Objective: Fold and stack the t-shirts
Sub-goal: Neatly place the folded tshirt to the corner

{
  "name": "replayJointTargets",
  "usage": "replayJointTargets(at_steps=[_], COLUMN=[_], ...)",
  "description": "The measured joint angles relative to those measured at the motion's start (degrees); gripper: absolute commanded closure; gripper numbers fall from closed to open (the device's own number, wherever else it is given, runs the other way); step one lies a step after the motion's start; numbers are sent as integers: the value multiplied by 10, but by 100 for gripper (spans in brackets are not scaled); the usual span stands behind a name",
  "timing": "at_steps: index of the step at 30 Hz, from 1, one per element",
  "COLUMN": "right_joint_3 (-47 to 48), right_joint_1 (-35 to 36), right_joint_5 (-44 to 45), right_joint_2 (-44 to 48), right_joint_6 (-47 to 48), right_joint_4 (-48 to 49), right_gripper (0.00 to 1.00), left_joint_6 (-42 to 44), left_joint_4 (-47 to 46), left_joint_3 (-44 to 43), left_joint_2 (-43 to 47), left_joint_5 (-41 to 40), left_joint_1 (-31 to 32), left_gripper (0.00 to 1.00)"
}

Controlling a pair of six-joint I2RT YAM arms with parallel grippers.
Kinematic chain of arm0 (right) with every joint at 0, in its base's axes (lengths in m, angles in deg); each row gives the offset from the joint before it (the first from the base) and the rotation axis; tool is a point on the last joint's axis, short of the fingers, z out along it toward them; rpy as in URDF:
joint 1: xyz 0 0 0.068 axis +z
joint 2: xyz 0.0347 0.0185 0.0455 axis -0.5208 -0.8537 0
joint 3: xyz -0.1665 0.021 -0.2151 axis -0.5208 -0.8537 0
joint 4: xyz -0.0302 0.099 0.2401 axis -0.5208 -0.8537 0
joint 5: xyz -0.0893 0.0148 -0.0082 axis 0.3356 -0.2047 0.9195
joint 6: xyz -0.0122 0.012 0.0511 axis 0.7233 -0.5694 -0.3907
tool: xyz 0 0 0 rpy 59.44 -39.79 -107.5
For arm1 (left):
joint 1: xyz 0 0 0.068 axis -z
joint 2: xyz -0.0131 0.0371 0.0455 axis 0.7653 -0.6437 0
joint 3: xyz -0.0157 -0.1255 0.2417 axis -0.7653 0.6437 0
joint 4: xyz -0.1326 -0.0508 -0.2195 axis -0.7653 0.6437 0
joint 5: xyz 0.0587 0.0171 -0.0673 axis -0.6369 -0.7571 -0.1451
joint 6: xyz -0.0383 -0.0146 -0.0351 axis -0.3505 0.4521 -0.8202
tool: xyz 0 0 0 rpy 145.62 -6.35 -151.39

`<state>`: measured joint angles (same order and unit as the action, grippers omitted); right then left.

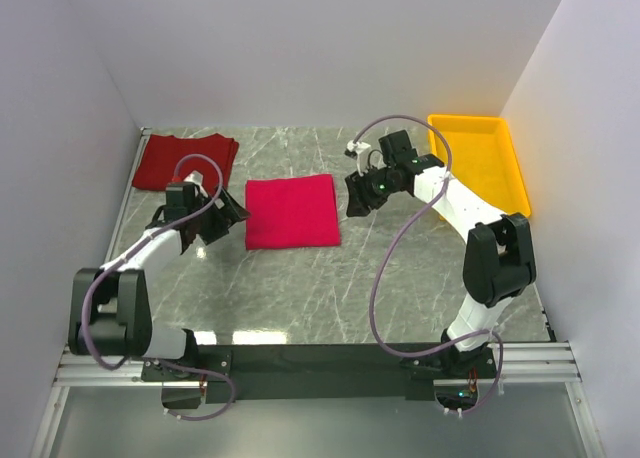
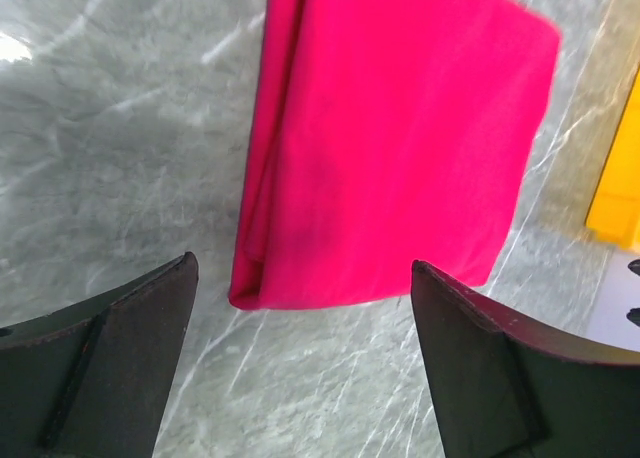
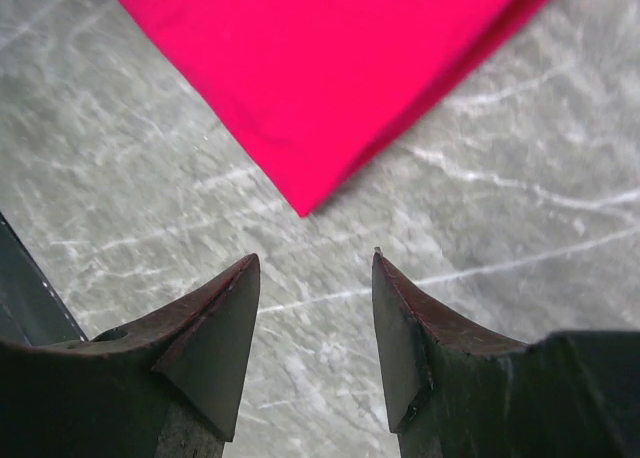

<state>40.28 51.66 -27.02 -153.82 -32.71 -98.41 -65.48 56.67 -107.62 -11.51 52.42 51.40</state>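
A bright crimson-pink t-shirt (image 1: 292, 210) lies folded into a flat square in the middle of the marble table; it also shows as the crimson-pink t-shirt (image 2: 400, 138) in the left wrist view and the crimson-pink t-shirt (image 3: 330, 68) in the right wrist view. A darker brick red t-shirt (image 1: 185, 161) lies folded at the back left. My left gripper (image 1: 232, 216) hangs just off the pink shirt's left edge, left gripper (image 2: 305, 268) open with only bare table between its fingers. My right gripper (image 1: 354, 200) hangs off the shirt's right edge, right gripper (image 3: 315, 258) open and empty.
A yellow plastic tray (image 1: 485, 163) stands at the back right, beside the right arm. White walls close in the table on three sides. A black rail with both arm bases runs along the near edge.
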Motion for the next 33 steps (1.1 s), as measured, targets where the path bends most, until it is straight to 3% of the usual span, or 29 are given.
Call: replayJointTargets(at_steps=[15,33], right_joint_3=[-30,-30], right_joint_1=[-3,-9], right_joint_5=[14,23], right_joint_2=[25,25], right_joint_6=[0,0], right_joint_4=[10,14], right_gripper=[44,44], left_joint_6=[-2,-5], left_joint_4=[-49,-82], left_joint_3=[-58,-90], left_joint_2=[-166,-222], left_joint_5=[47,92], left_joint_1=[0,14], left_gripper=[13,20])
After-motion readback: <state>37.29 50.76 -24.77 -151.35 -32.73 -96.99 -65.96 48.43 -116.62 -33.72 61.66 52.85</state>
